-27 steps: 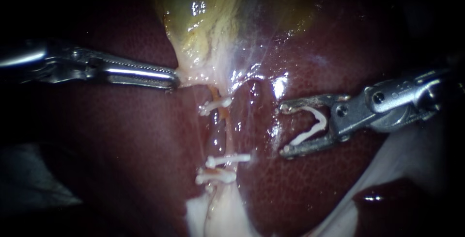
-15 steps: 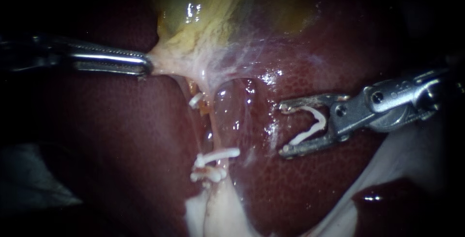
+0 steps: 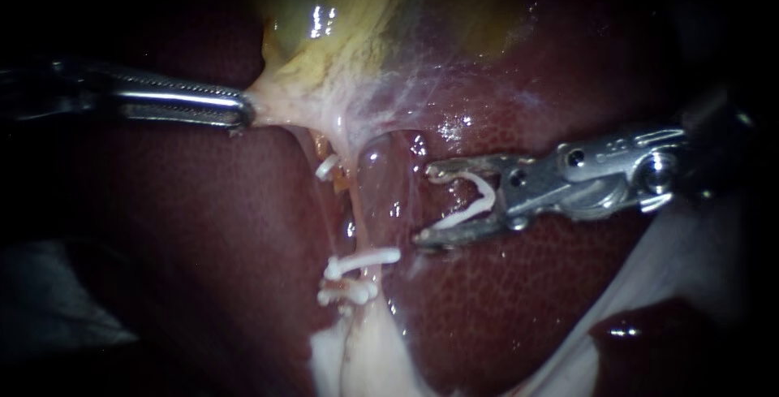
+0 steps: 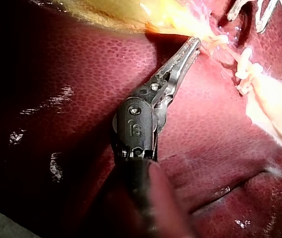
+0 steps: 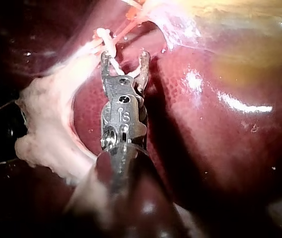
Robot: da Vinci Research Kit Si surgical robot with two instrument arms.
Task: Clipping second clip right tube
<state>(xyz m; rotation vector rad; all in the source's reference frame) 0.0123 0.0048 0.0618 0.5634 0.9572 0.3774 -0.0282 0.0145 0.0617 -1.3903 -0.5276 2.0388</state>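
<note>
Now the left instrument [image 3: 243,111], which comes in from 9 o'clock, has its claw pressed together on the pale neck of the gallbladder [image 3: 341,32] and holds it toward 9 o'clock, so the tissue below stands stretched over the liver [image 3: 203,226]. The right instrument [image 3: 428,206] comes in from 3 o'clock; its claw stands wide, yet it pinches a white loaded clip [image 3: 469,200], one leg against each half. The tube [image 3: 357,230] runs near the centre from 12 toward 6 o'clock, just beside the claw tips on their 9 o'clock side and not yet between them; whether this strand is the right tube I cannot tell for sure. A set clip [image 3: 363,261] already crosses it lower down, and a smaller clip [image 3: 326,167] sits higher. I judge the tube soft, wet, slippery and easy to tear, so it should not be seized directly; better to take hold at the gallbladder neck for tension and to slide the open clip around the bare part between the two clips, square to it.
</note>
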